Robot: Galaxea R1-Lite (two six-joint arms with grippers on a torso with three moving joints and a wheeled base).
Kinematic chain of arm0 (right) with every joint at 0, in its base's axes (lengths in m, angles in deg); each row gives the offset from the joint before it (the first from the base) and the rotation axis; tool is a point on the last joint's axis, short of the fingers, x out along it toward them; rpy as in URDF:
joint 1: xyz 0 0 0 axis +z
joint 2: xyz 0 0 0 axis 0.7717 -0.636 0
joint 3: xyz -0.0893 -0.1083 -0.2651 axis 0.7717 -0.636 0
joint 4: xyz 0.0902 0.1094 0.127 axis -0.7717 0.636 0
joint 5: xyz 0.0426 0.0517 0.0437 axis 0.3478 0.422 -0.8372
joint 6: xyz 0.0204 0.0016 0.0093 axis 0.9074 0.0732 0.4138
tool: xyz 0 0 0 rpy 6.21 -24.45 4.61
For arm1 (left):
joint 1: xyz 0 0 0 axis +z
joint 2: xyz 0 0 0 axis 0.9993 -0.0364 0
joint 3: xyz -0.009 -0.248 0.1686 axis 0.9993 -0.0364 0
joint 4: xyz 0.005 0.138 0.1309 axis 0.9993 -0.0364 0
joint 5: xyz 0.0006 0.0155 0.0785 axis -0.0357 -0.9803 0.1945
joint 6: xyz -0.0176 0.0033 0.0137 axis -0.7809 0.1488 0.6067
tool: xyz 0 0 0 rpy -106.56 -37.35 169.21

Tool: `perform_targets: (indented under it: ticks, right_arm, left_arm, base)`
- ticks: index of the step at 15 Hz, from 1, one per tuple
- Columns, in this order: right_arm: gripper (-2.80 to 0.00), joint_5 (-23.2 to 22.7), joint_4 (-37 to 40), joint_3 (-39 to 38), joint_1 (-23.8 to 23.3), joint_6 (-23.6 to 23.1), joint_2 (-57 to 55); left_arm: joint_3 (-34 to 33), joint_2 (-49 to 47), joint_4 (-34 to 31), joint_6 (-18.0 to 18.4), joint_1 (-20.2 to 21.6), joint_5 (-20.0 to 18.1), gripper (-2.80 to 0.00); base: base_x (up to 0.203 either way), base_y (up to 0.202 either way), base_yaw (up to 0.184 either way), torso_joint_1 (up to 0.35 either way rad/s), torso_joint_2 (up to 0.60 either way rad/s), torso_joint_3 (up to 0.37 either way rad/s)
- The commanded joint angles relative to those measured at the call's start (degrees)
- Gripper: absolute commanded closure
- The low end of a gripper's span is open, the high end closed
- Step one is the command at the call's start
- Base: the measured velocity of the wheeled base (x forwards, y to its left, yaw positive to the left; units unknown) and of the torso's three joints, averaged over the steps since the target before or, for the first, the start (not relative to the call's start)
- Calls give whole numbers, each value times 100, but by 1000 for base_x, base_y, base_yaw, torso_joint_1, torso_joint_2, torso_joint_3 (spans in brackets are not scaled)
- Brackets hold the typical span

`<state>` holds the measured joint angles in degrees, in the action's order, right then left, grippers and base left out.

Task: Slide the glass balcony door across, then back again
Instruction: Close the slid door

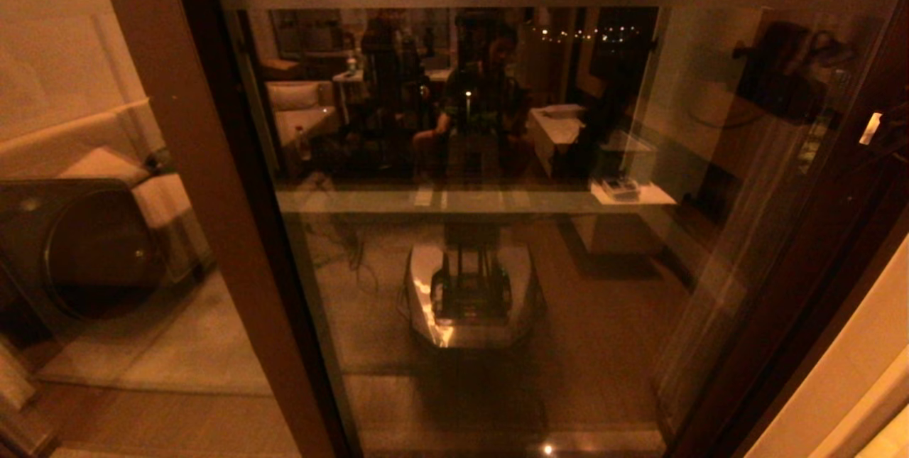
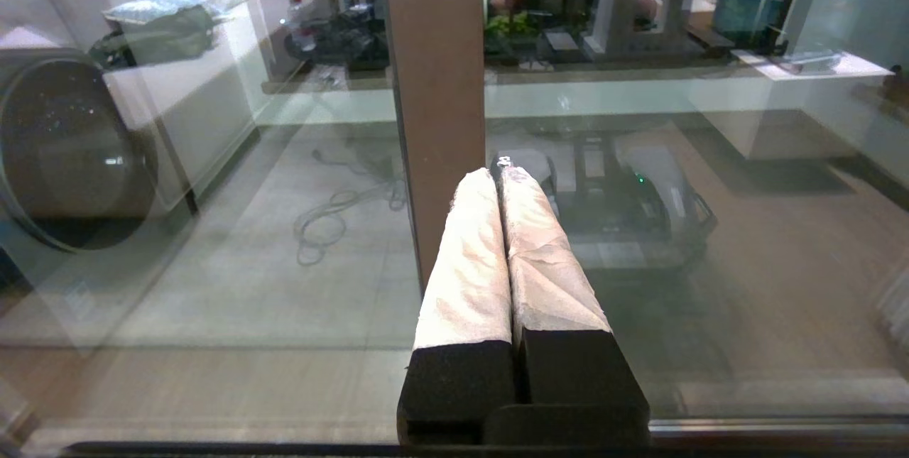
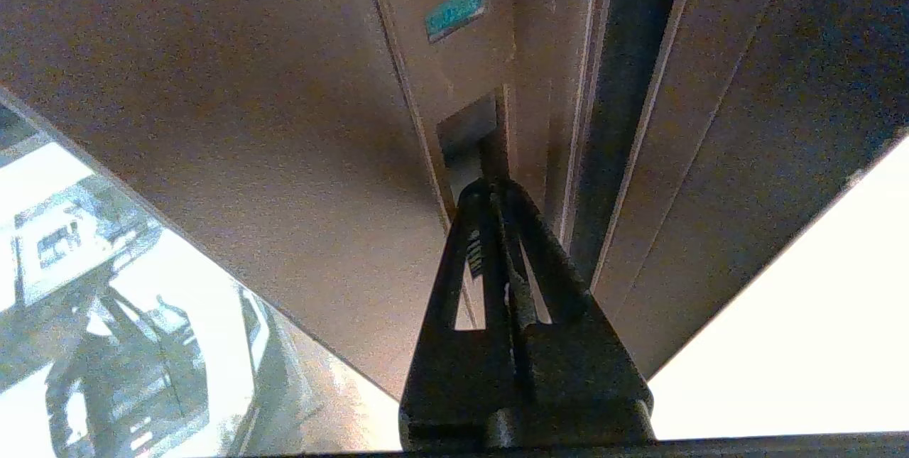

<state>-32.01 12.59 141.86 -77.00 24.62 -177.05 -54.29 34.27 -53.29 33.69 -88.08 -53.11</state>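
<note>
The head view is dim and amber-tinted, and the glass balcony door [image 1: 483, 231] acts as a mirror, throwing back room reflections, a string of small lights and a bright glint near the floor. The left wrist view is brighter and cooler, with pale reflections layered over the glass. In the right wrist view, blown-out white patches flank a grainy, shadowed door frame [image 3: 298, 124].

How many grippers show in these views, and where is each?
2. The left gripper, shut, points at a brown stile beside glass. The right gripper, shut, has its tips at the handle slot of the glass balcony door. None seems hidden.
</note>
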Motion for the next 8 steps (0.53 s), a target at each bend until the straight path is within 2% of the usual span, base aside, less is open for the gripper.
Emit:
perform_targets:
  ticks: [1, 8]
  right_arm:
    - [0, 15, -10, 47, -23, 3, -28]
    - [0, 15, -2, 91, -49, 3, -56]
  left_arm:
    - [-193, -7, 5, 1, -1, 0, 0]
    - [-201, -7, 5, 1, -1, 0, 0]
  base:
    - [0, 0, 0, 0, 0, 0]
    - [0, 0, 0, 0, 0, 0]
